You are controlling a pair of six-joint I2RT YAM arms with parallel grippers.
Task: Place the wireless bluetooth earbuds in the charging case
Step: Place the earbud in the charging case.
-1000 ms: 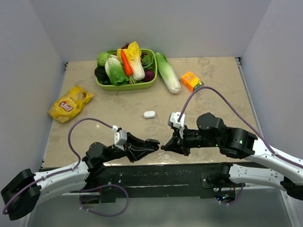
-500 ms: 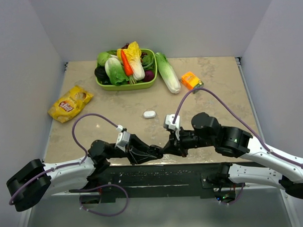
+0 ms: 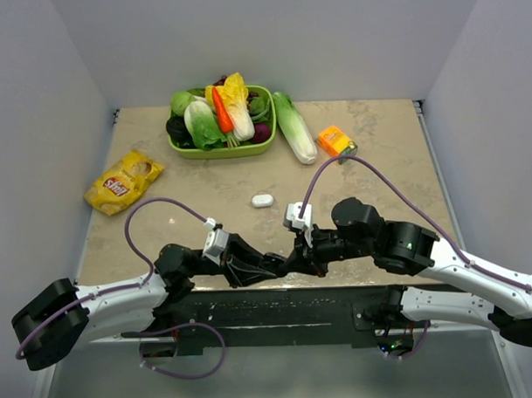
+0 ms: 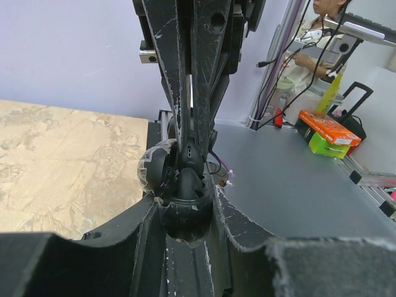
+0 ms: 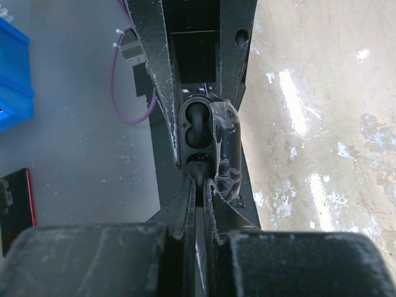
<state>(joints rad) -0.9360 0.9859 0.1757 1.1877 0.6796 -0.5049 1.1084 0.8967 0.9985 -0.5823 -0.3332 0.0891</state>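
A: Right wrist view: glossy black earbud (image 5: 199, 164) pinched in right gripper (image 5: 198, 185), over open black charging case (image 5: 201, 127) clamped by left gripper (image 4: 184, 213), near edge.
B: Probably tiny, light, slick. Hold by its sides; seat gently.

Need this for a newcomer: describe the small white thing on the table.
Find the green vegetable basket at the table's far edge. Straight toward the near side from it, the white oval lies alone on bare marble. It is the only pill-shaped item, far smaller than the chip bag or orange box.
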